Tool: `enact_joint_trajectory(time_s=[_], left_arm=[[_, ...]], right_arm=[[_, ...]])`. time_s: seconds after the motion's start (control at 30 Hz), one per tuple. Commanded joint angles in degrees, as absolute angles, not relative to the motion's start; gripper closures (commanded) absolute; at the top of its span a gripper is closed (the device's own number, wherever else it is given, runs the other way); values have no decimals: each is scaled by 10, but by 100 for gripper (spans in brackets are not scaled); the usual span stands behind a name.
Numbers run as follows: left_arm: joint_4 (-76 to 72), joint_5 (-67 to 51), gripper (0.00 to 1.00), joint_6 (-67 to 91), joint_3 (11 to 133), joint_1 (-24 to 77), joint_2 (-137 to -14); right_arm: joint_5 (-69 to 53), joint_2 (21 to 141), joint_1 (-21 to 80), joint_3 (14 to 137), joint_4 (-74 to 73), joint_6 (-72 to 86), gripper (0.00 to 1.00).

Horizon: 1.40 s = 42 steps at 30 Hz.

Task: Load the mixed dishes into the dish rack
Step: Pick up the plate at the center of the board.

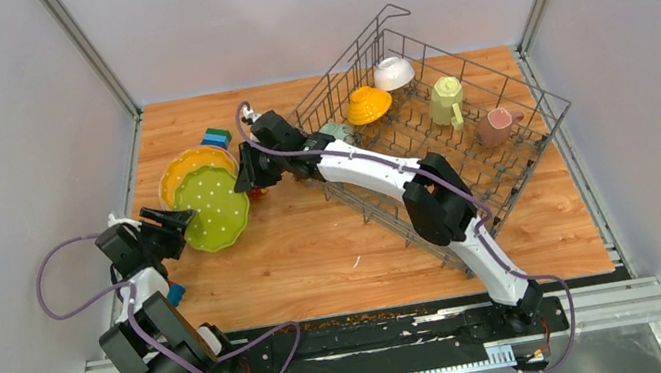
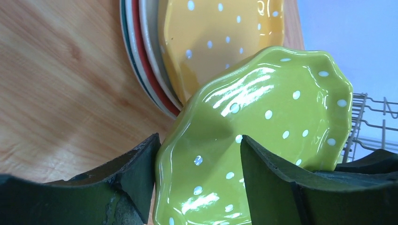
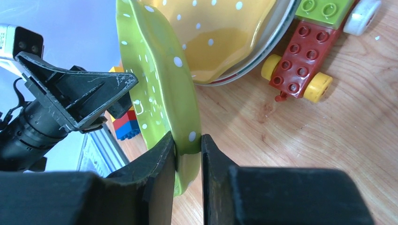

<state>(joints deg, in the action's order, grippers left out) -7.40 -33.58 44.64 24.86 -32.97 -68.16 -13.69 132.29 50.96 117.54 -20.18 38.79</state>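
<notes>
The right fingers are clamped on the rim of the green plate, one on each face. In the right wrist view the white-dotted plate stands steeply tilted beyond them. From above, the plate sits at the left of the desk, well apart from the rack, and overlaps the near edge of the yellow plate. I cannot tell whether its lower edge touches the desk.

The left fingers are spread wide apart. The opposite side of the green plate lies between them, just beside one finger, and they are not closed on it. The right wrist view shows this arm's tip right at the plate's back face.

The yellow plate tops a stack; white, red and dark rims show beneath it in the left wrist view. Just beside the stack lies a toy car of red blocks with yellow wheels, and a green block is next to it. Green and blue blocks sit behind the stack.

The rack stands at the right rear of the desk, set at an angle, with the right arm reaching across its near corner. Inside it are a yellow bowl and a white bowl, both upside down, a pale-green mug and a pink mug.
</notes>
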Motion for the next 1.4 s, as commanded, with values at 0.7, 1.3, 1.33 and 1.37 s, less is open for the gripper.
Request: enact_joint_trajectory(time_s=[0.7,1.3,1.33,1.37], left_arm=[[-202,-569,48,546,307,-328,-549],[-302,-639,89,642,364,-301,-559],[-302,-639,92,644,366,-297,-557],[-302,-639,98,649,373,-295,-555]], right_arm=[[-326,1214,511,1168,-136,370,100],[-292,1115,508,1085,-90,373,100],[-289,1111,507,1079,-89,372,100],[-286,1105,506,1072,-88,371,100]])
